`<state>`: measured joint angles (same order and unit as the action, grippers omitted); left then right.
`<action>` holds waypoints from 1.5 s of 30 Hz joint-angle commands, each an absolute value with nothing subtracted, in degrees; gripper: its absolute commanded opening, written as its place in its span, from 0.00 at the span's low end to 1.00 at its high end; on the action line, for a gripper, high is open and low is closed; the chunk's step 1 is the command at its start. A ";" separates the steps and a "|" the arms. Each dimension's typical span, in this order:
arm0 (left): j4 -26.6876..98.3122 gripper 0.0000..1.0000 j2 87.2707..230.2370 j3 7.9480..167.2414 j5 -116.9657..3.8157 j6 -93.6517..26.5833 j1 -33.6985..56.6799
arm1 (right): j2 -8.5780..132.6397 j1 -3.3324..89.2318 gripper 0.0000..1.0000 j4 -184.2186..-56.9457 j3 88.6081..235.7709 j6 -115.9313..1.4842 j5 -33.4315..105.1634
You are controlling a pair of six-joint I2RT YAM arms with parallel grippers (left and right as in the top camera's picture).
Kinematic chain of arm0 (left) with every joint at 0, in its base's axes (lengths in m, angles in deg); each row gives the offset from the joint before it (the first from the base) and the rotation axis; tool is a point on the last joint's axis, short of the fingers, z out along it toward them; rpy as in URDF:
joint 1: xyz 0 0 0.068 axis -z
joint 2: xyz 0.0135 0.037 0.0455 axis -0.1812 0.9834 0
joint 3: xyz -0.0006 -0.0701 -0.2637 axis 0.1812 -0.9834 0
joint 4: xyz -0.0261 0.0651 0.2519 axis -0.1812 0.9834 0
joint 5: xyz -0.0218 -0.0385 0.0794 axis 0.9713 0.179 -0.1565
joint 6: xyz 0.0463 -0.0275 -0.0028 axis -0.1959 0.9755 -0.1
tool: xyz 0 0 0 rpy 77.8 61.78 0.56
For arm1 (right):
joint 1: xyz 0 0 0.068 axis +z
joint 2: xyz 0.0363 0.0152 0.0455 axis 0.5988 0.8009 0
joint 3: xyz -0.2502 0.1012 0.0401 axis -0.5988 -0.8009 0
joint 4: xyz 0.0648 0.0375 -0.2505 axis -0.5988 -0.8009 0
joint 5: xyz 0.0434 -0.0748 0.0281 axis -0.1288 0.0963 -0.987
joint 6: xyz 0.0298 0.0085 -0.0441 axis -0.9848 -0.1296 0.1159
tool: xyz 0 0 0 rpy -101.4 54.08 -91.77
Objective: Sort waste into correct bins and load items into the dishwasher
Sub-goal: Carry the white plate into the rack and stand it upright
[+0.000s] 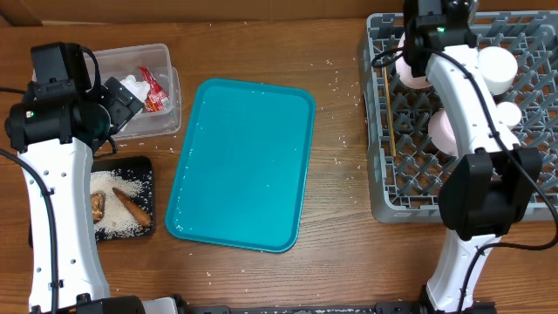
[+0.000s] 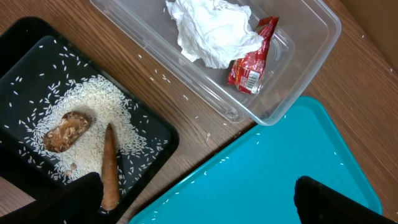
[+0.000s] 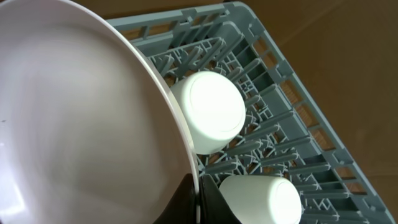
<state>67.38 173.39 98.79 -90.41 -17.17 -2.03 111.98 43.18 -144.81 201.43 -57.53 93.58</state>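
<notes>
Here, the large round pale pink plate [image 3: 81,118] fills most of the right wrist view, smooth, glossy and clean, standing tilted over the square grey plastic dish rack [image 3: 280,130]. The right gripper [image 3: 198,196] pinches its rim between two dark fingers; most of the fingers and the plate's left half are cut off by the frame. Behind the rim, an upturned white cup [image 3: 214,112] sits among the pegs, and a second white vessel [image 3: 261,196] is clipped by the bottom edge. From overhead the right arm hides this gripper and part of the rack, so which pale disc there is the held plate cannot be told. A thin wooden stick [image 1: 390,113] lies along the rack's left side.

The left gripper [image 2: 198,183] hangs spread wide and empty, only its dark fingertips showing, above the edge of the clear plastic tub. The clear rectangular plastic tub [image 2: 292,62] holds a crumpled white paper napkin [image 2: 211,31] touching a red-and-white wrapper [image 2: 252,62]. The flat black rectangular tray [image 2: 31,68] holds white rice grains [image 2: 93,99], a lumpy brown scrap [image 2: 67,130] and a long brown scrap [image 2: 110,165]. Stray grains dot the wooden table [image 1: 340,201].
</notes>
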 commanded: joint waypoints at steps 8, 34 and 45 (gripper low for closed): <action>67.36 1.00 173.37 98.89 -90.34 -16.41 -1.90 | 109.67 49.58 0.50 -149.68 203.58 -62.21 98.67; 67.36 1.00 173.37 98.89 -90.34 -16.41 -1.90 | 58.33 53.12 1.00 -184.79 193.59 -83.28 63.09; 67.36 1.00 173.37 98.89 -90.34 -16.41 -1.90 | 45.06 53.93 1.00 -184.77 168.47 -98.21 51.83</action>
<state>67.38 173.39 98.79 -90.34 -17.17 -2.03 45.06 53.60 -185.27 170.99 -94.51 56.18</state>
